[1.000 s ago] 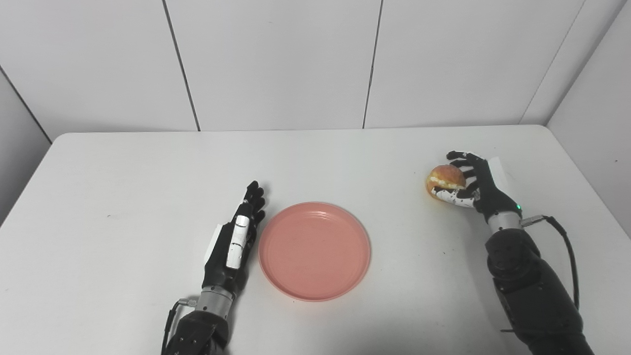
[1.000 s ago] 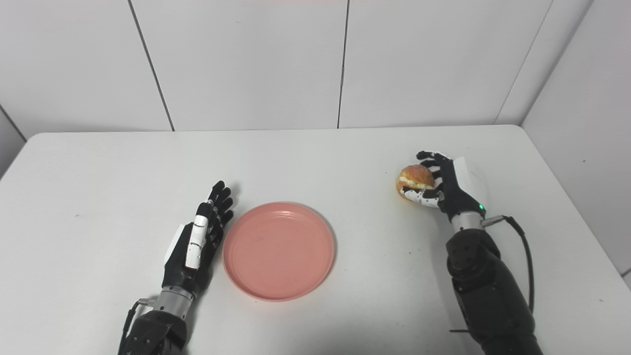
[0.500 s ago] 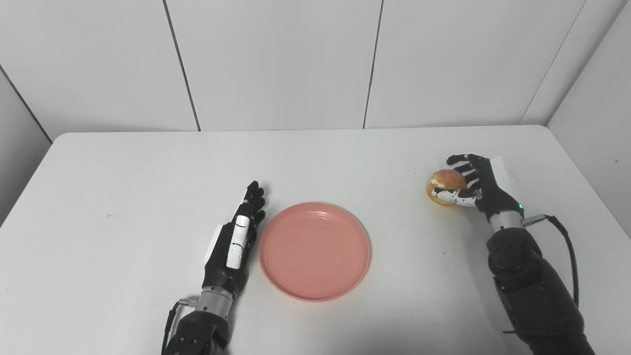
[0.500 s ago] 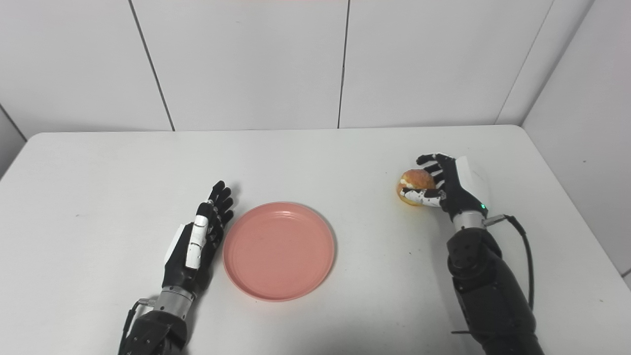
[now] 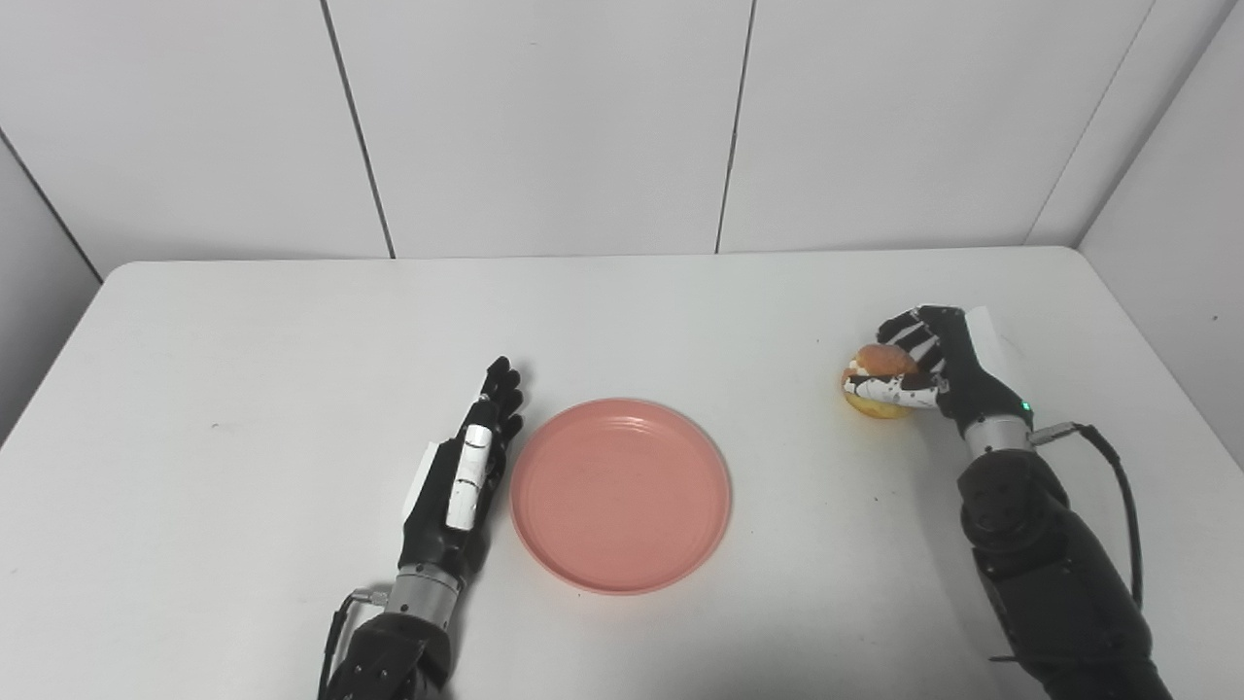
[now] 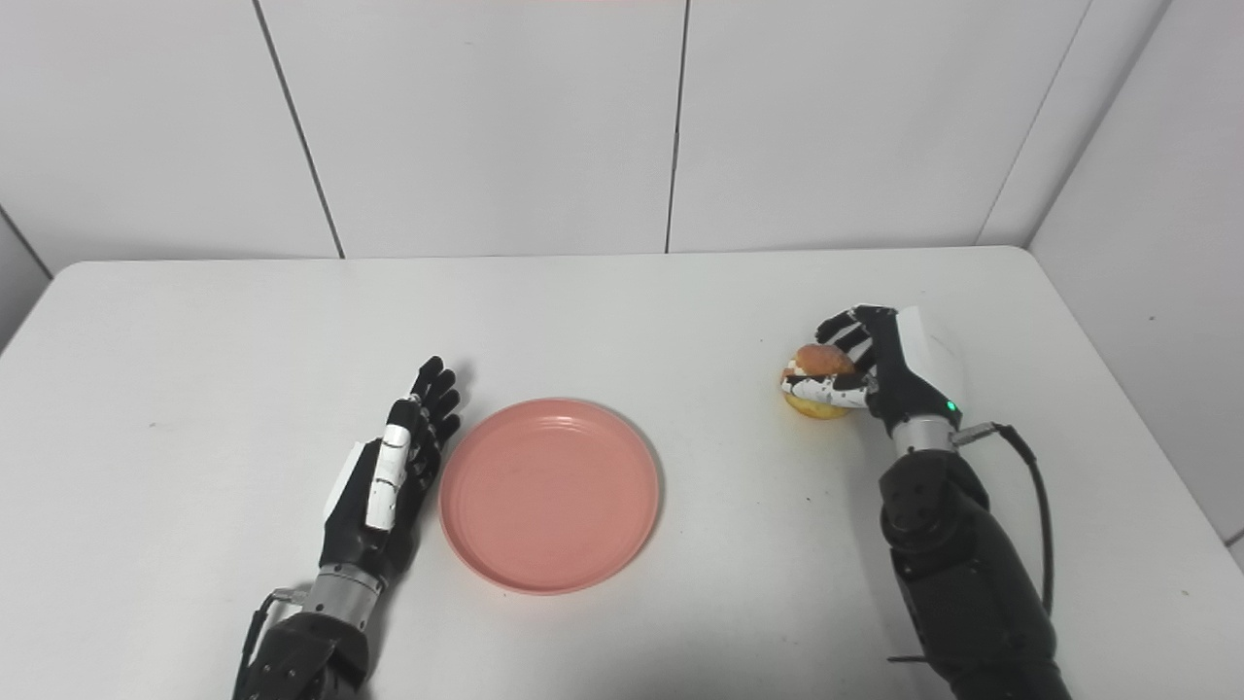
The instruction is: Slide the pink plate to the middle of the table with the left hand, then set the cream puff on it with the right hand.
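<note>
The pink plate (image 5: 620,493) lies flat near the middle of the white table (image 5: 292,340), with nothing on it. My left hand (image 5: 465,476) rests beside the plate's left rim, fingers straight and together, holding nothing. At the right side of the table my right hand (image 5: 925,365) has its fingers and thumb wrapped around the cream puff (image 5: 875,381), a golden bun with a pale cream band. The puff sits low at the table surface; fingers cover its top and right side.
White wall panels stand behind the table's far edge. A grey wall (image 5: 1176,194) rises close to the right edge. A black cable (image 5: 1118,486) loops off my right forearm.
My right hand has closed around the cream puff and tilted it downward toward the table. The left hand and the plate have not moved.
</note>
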You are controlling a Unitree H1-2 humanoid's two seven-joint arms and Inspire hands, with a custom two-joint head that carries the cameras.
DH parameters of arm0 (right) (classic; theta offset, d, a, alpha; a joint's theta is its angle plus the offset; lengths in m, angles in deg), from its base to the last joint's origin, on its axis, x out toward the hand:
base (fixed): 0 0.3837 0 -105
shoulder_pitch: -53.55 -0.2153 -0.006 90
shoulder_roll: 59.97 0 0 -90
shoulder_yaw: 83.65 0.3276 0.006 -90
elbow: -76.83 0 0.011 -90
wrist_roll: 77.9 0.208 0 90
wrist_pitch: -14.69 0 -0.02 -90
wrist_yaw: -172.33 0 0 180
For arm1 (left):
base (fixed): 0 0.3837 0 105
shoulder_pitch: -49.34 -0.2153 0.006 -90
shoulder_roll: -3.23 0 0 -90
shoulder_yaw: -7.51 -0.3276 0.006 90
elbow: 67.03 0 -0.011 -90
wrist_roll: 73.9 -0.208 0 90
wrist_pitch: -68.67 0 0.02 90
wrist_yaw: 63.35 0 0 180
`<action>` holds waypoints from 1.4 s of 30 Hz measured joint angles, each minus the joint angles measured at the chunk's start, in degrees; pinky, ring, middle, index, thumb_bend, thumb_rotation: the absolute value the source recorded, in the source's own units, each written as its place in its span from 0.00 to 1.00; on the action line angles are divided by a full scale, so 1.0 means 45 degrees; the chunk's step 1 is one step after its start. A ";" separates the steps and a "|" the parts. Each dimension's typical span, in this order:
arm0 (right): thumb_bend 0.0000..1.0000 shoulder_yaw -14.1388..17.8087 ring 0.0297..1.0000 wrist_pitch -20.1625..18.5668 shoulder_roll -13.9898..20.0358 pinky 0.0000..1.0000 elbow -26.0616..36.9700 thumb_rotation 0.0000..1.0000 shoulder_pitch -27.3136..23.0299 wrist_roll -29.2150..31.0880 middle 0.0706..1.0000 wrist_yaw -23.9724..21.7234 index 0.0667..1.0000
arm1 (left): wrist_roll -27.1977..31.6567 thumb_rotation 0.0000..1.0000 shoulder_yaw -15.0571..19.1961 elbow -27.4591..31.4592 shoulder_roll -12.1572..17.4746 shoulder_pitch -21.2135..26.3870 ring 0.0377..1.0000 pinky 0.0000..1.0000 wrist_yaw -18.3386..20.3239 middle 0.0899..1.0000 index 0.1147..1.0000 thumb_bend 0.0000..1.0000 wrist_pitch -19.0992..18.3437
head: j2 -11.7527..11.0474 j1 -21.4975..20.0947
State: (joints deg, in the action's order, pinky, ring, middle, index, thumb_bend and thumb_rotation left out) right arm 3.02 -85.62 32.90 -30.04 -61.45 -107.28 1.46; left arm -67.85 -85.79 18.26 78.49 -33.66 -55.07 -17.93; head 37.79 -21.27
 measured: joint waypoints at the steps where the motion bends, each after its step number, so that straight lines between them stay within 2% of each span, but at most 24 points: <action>1: 0.52 -0.0003 0.14 0.0000 0.0000 0.10 0.0023 0.00 0.0013 -0.0025 0.43 0.0000 0.44 | -0.0004 1.00 0.0001 -0.0001 -0.0001 0.0000 1.00 1.00 -0.0001 1.00 0.98 0.63 0.0000 | 0.0058 0.0058; 10: 0.52 -0.0018 0.17 -0.0067 0.0004 0.13 0.1032 0.00 0.0100 -0.0202 0.43 -0.0169 0.44 | -0.0012 1.00 0.0000 -0.0040 0.0001 0.0013 1.00 1.00 -0.0001 1.00 0.97 0.67 0.0013 | 0.0078 0.0137; 11: 0.51 -0.0001 0.18 -0.0067 0.0003 0.14 0.1199 0.00 0.0101 -0.0198 0.37 -0.0177 0.45 | -0.0012 1.00 -0.0002 -0.0042 0.0001 0.0016 1.00 1.00 0.0000 1.00 0.97 0.67 0.0013 | 0.0059 0.0137; 14: 0.52 0.0059 0.17 -0.0086 0.0000 0.13 0.1650 0.00 0.0115 -0.0206 0.41 -0.0203 0.44 | -0.0004 1.00 -0.0005 -0.0049 -0.0002 0.0018 1.00 1.00 0.0000 1.00 0.97 0.67 0.0013 | 0.0078 0.0137; 16: 0.51 0.0055 0.18 -0.0138 -0.0008 0.14 0.1967 0.00 0.0123 -0.0268 0.35 -0.0274 0.46 | 0.0000 1.00 -0.0005 -0.0050 -0.0003 0.0018 1.00 1.00 0.0000 1.00 0.97 0.67 0.0012 | 0.0078 0.0156; 19: 0.51 0.0048 0.23 -0.0390 -0.0025 0.17 0.2426 0.00 0.0137 -0.0340 0.35 -0.0304 0.47 | -0.0002 1.00 -0.0020 -0.0069 -0.0005 0.0030 1.00 1.00 0.0003 1.00 0.97 0.66 0.0025 | 0.0078 0.0176; 25: 0.51 0.0056 0.21 -0.0426 -0.0187 0.16 0.3236 0.00 0.0239 -0.0184 0.34 -0.0433 0.47 | -0.0011 1.00 -0.0048 -0.0116 -0.0021 0.0062 1.00 1.00 0.0001 1.00 0.99 0.67 0.0073 | 0.0098 0.0254; 27: 0.52 0.0059 0.33 -0.0427 -0.0282 0.27 0.3501 0.00 0.0241 -0.0076 0.42 -0.0531 0.45 | -0.0012 1.00 -0.0048 -0.0132 -0.0029 0.0073 1.00 1.00 0.0000 1.00 0.99 0.68 0.0078 | 0.0098 0.0293; 28: 0.52 0.0059 0.35 -0.0428 -0.0328 0.29 0.3635 0.00 0.0253 -0.0053 0.43 -0.0591 0.45 | -0.0015 1.00 -0.0046 -0.0146 -0.0039 0.0080 1.00 1.00 -0.0002 1.00 0.99 0.68 0.0090 | 0.0117 0.0351; 29: 0.52 0.0057 0.35 -0.0440 -0.0380 0.29 0.3863 0.00 0.0271 -0.0032 0.43 -0.0678 0.45 | -0.0019 1.00 -0.0040 -0.0160 -0.0057 0.0085 1.00 1.00 -0.0007 1.00 0.99 0.68 0.0123 | 0.0117 0.0352; 30: 0.51 0.0042 0.29 -0.0447 -0.0426 0.24 0.4044 0.00 0.0288 -0.0035 0.39 -0.0796 0.46 | -0.0023 1.00 -0.0020 -0.0175 -0.0079 0.0089 1.00 1.00 -0.0016 1.00 0.99 0.68 0.0150 | 0.0117 0.0390; 31: 0.52 0.0010 0.22 -0.0453 -0.0450 0.18 0.4167 0.00 0.0296 -0.0037 0.41 -0.0870 0.45 | -0.0028 1.00 -0.0004 -0.0190 -0.0100 0.0094 1.00 1.00 -0.0026 1.00 0.99 0.67 0.0190 | 0.0137 0.0449; 33: 0.52 -0.0045 0.17 -0.0456 -0.0473 0.13 0.4425 0.00 0.0338 -0.0037 0.42 -0.1069 0.44 | -0.0063 1.00 -0.0010 -0.0208 -0.0139 0.0109 1.00 1.00 -0.0076 1.00 1.00 0.68 0.0290 | 0.0156 0.0547; 35: 0.52 -0.0131 0.17 -0.0455 -0.0517 0.13 0.4596 0.00 0.0371 -0.0038 0.43 -0.1169 0.44 | -0.0197 1.00 -0.0041 -0.0208 -0.0164 0.0109 1.00 1.00 -0.0117 1.00 1.00 0.67 0.0315 | 0.0176 0.0664; 36: 0.51 -0.0153 0.17 -0.0452 -0.0559 0.13 0.4702 0.00 0.0421 -0.0019 0.37 -0.1229 0.45 | -0.0227 1.00 -0.0057 -0.0208 -0.0175 0.0109 1.00 1.00 -0.0125 1.00 1.00 0.66 0.0316 | 0.0214 0.0896; 38: 0.52 -0.0197 0.17 -0.0442 -0.0707 0.13 0.4791 0.00 0.0489 0.0101 0.41 -0.1286 0.45 | -0.0311 1.00 -0.0099 -0.0208 -0.0186 0.0107 1.00 1.00 -0.0141 1.00 1.00 0.66 0.0317 | 0.0234 0.1035; 39: 0.51 -0.0221 0.17 -0.0426 -0.0809 0.13 0.4789 0.00 0.0525 0.0176 0.38 -0.1286 0.45 | -0.0321 1.00 -0.0113 -0.0208 -0.0201 0.0107 1.00 1.00 -0.0149 1.00 1.00 0.65 0.0318 | 0.0273 0.1113; 40: 0.51 -0.0275 0.17 -0.0357 -0.0931 0.13 0.4783 0.00 0.0583 0.0204 0.35 -0.1279 0.45 | -0.0374 1.00 -0.0113 -0.0207 -0.0212 0.0104 1.00 1.00 -0.0180 1.00 1.00 0.65 0.0343 | 0.0293 0.1133; 41: 0.52 -0.0392 0.17 -0.0236 -0.1058 0.13 0.4771 0.00 0.0657 0.0224 0.39 -0.1272 0.45 | -0.0408 1.00 -0.0124 -0.0205 -0.0217 0.0100 1.00 1.00 -0.0184 1.00 1.00 0.65 0.0371 | 0.0293 0.1133; 42: 0.51 -0.0541 0.18 -0.0001 -0.1196 0.14 0.4705 0.00 0.0731 0.0243 0.36 -0.1262 0.45 | -0.0456 1.00 -0.0128 -0.0203 -0.0223 0.0096 1.00 1.00 -0.0186 1.00 1.00 0.66 0.0401 | 0.0293 0.1133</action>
State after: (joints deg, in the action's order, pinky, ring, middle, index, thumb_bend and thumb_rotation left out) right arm 0.59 -85.62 27.52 -8.86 -58.16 -106.19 -4.22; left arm -69.90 -86.36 17.34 77.49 -33.23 -55.91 -16.12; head 39.11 -16.17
